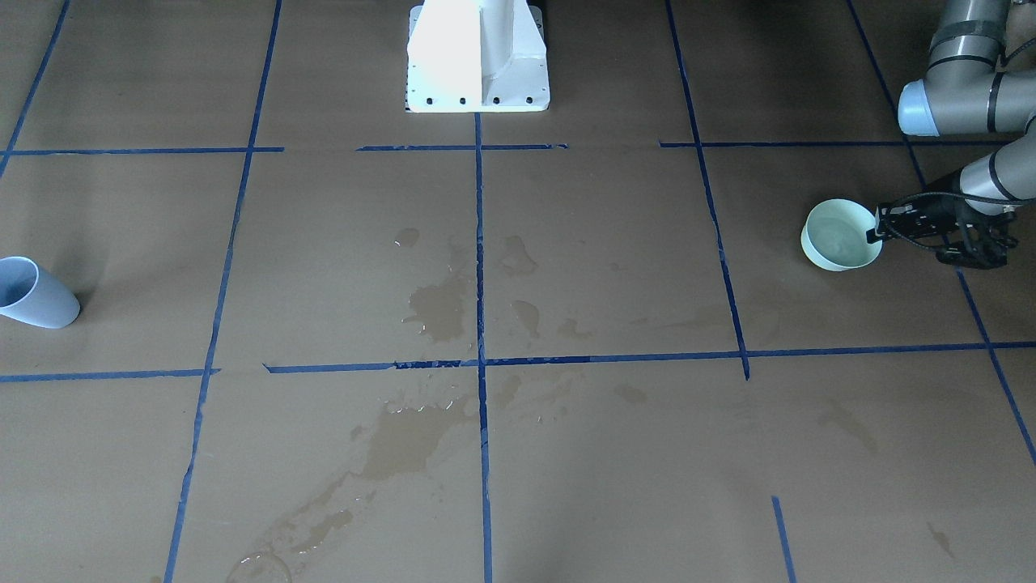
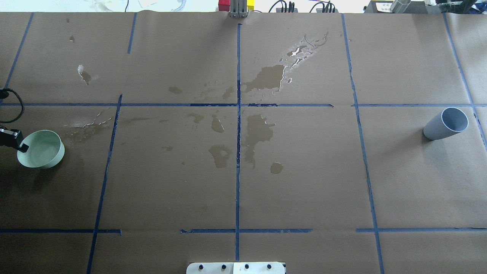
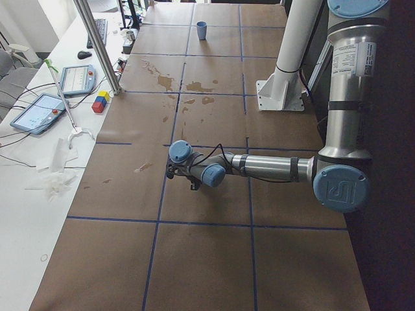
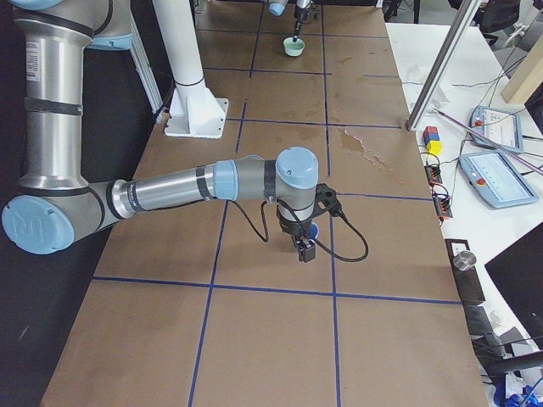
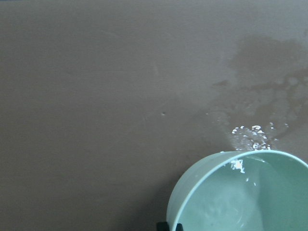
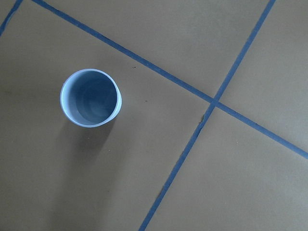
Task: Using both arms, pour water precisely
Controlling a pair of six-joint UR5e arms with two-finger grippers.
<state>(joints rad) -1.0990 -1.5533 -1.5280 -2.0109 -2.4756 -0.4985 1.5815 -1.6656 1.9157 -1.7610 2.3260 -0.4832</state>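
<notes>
A pale green bowl (image 1: 842,235) (image 2: 41,149) sits at the table's left end with a little clear, faintly rippled water (image 5: 226,207) in it. My left gripper (image 1: 876,235) (image 2: 21,146) is shut on the bowl's near rim, and its fingertips (image 5: 169,226) show at the bottom of the left wrist view. A light blue cup (image 2: 446,123) (image 1: 32,293) (image 6: 90,97) stands upright at the right end. My right gripper (image 4: 304,248) hangs just above the cup; I cannot tell whether it is open or shut.
Dark wet stains and glossy puddles (image 2: 258,131) spread over the brown paper's middle and far side. Blue tape lines divide the paper into squares. The white mounting pedestal (image 1: 477,57) stands at the robot's side. A metal pole (image 3: 97,45) and tablets line the far edge.
</notes>
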